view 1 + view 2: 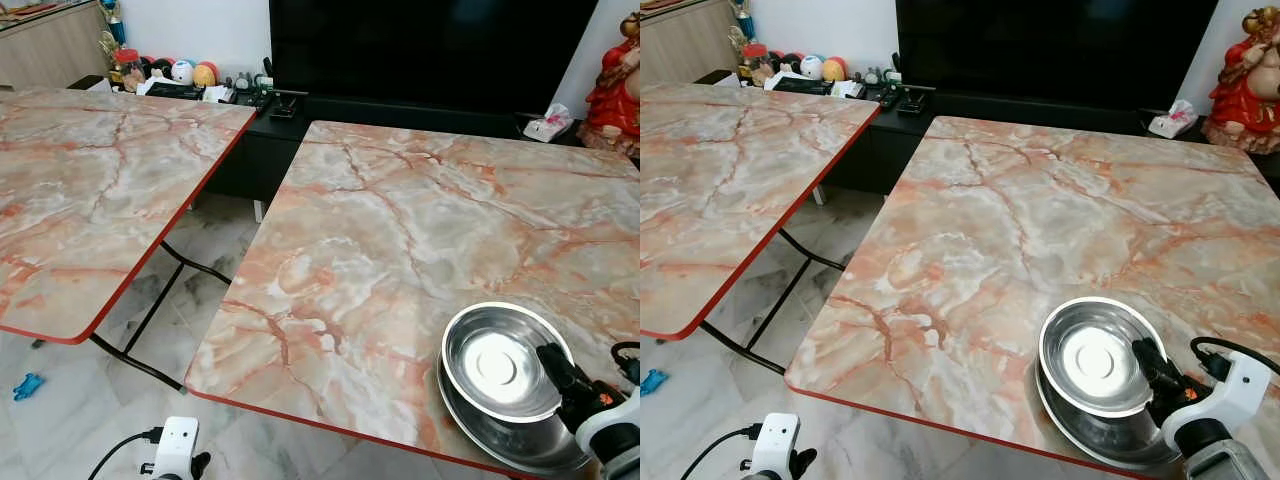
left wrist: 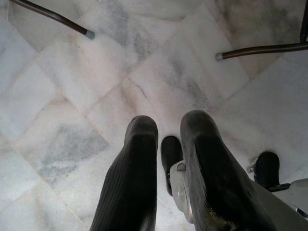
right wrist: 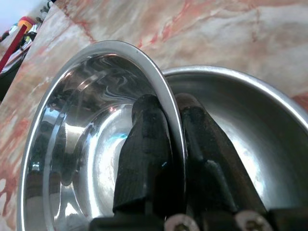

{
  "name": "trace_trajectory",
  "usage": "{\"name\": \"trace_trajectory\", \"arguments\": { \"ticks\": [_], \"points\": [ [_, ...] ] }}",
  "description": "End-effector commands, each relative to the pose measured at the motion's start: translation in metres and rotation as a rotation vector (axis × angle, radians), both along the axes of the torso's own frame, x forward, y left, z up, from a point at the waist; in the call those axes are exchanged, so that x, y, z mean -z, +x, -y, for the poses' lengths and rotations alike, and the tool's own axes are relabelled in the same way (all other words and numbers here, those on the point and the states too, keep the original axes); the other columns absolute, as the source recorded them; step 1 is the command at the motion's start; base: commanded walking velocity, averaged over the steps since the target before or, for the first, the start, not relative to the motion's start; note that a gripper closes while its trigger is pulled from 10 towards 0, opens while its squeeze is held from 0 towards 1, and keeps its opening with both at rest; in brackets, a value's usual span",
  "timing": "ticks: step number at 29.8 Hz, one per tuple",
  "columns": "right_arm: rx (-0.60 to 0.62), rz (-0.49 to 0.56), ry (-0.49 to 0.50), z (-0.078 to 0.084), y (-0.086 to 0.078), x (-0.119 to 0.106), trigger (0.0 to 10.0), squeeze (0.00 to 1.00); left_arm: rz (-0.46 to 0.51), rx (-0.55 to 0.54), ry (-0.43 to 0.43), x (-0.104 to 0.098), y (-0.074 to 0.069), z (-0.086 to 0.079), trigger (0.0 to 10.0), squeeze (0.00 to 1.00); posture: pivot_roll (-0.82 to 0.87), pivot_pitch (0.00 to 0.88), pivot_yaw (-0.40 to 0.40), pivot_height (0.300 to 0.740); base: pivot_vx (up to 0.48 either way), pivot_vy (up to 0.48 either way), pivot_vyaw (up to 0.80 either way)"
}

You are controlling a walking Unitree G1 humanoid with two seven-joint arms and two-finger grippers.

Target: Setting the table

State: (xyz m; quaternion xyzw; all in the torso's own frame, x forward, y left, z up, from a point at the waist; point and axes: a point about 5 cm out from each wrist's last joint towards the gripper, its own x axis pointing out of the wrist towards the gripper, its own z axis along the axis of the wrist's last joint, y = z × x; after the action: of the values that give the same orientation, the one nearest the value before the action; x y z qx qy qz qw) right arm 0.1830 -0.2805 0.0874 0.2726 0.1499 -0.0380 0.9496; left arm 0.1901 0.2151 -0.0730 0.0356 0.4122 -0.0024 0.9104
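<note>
We are logging a right gripper [image 3: 166, 113] that is clamping the rim of an upper steel bowl [image 1: 497, 362], one black finger lying inside the bowl and the other outside it, the thin rim pinched between the two pads. That upper steel bowl is tilting up off a lower steel bowl [image 1: 520, 440], which is resting flat on the marble-patterned table [image 1: 400, 230] just beneath and behind the fingertips; the outer finger is reaching down into the hollow of the lower bowl. Both bowls are sitting at the table's near corner on the robot's right, close to its red edge, with the wide tabletop stretching away beyond the fingertips. We are recording the left gripper [image 2: 166, 127] as hanging low over the white marble floor [image 2: 72, 82], its two fingers standing a narrow gap apart with nothing between them; past their tips two dark metal table legs [image 2: 260, 49] are crossing the tiles. Further items: a second marble-patterned table [image 1: 90, 180] standing well off to the left of the bowls, a dark cabinet [image 1: 420, 110] running behind both tables, a red figurine [image 1: 612, 90] at its right end, a cluster of small toys [image 1: 185, 72] at its left end, and a small blue object [image 1: 28, 385] lying on the floor under the second table.
</note>
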Motion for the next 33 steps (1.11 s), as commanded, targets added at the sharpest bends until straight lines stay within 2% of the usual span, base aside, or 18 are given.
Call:
{"name": "trace_trajectory", "arguments": {
  "ticks": [1, 15, 33],
  "points": [
    [-0.004, -0.024, -0.005, 0.000, -0.001, 0.004, 10.0, 0.00, -0.028, 0.003, -0.003, 0.003, -0.004, 0.000, 10.0, 0.00, 0.01, 0.000, -0.019, 0.740, 0.000, 0.000, 0.00],
    [-0.010, -0.059, -0.027, 0.002, -0.002, 0.014, 10.0, 0.00, -0.027, 0.004, -0.001, 0.002, -0.003, -0.002, 10.0, 0.00, 0.01, 0.000, -0.016, 0.740, 0.000, 0.000, 0.00],
    [0.038, -0.053, -0.049, 0.020, -0.008, 0.011, 10.0, 0.00, -0.025, 0.014, -0.009, 0.002, -0.003, 0.001, 10.0, 0.00, 0.01, 0.000, -0.010, 0.740, 0.000, 0.000, 0.00]
  ]
}}
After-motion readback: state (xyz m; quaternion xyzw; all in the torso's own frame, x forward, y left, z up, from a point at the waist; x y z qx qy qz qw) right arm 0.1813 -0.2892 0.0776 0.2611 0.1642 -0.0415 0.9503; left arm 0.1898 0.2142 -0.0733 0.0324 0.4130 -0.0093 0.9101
